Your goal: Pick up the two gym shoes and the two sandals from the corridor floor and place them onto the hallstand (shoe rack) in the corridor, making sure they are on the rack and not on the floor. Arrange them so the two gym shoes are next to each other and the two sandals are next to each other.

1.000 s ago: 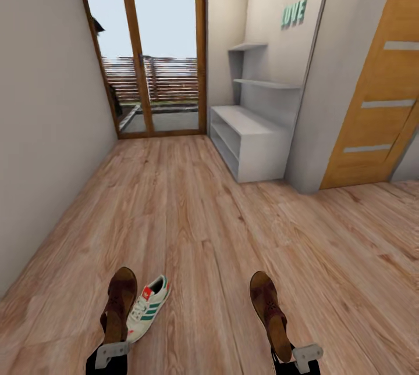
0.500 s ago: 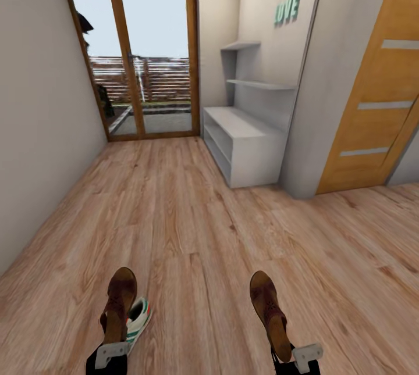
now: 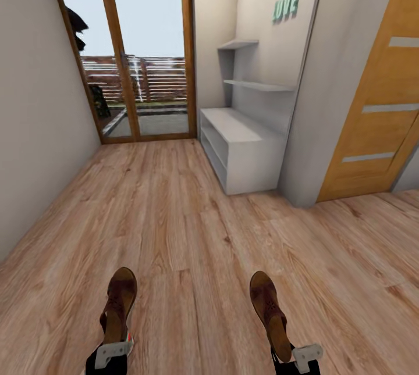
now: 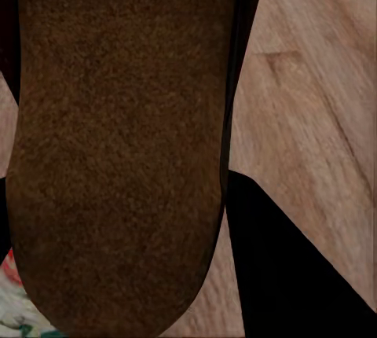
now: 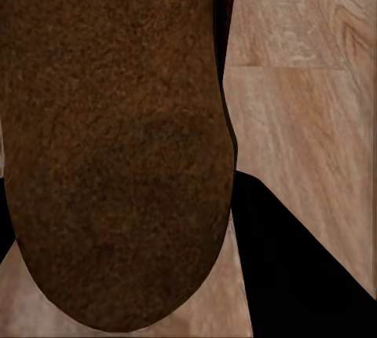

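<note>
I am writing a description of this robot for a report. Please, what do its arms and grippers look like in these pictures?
In the head view, little of them shows at the bottom edge. The left gripper and the right gripper each have a light grey, metallic bracket-like part with small dark holes, mounted on a black arm body. In both wrist views, a plain black angular shape shows. No cables or markings are visible.

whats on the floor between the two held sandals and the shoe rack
In the head view, only bare wood floor lies between the left sandal, the right sandal and the grey shoe rack.
</note>
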Robot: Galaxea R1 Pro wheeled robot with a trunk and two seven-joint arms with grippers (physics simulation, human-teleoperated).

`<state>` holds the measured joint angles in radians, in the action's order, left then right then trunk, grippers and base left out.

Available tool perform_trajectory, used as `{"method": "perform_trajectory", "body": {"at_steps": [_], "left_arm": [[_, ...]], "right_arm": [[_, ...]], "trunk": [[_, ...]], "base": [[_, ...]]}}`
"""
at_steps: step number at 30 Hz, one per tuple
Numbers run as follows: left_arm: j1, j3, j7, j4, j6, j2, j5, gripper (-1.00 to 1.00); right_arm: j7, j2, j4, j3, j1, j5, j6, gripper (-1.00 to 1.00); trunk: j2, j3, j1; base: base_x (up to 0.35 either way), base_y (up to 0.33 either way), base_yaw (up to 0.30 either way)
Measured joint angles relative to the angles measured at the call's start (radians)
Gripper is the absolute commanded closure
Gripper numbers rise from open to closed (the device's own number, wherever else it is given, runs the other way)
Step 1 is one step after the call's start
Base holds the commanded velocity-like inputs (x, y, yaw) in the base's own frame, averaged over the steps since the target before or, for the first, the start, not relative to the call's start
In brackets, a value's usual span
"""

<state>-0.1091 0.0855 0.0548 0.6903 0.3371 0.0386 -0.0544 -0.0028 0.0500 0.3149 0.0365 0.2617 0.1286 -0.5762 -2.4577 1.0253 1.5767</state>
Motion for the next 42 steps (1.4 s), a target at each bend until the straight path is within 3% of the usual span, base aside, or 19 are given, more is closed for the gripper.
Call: {"method": "perform_trajectory", "body": {"at_steps": [42], "left_arm": [[0.0, 0.0, 0.0, 0.0, 0.0, 0.0, 0.0, 1.0]], "right_arm": [[0.0, 0.0, 0.0, 0.0, 0.0, 0.0, 0.0, 1.0]], "trunk": [[0.0, 0.0, 0.0]], "base": [[0.318, -0.136, 0.001]]}}
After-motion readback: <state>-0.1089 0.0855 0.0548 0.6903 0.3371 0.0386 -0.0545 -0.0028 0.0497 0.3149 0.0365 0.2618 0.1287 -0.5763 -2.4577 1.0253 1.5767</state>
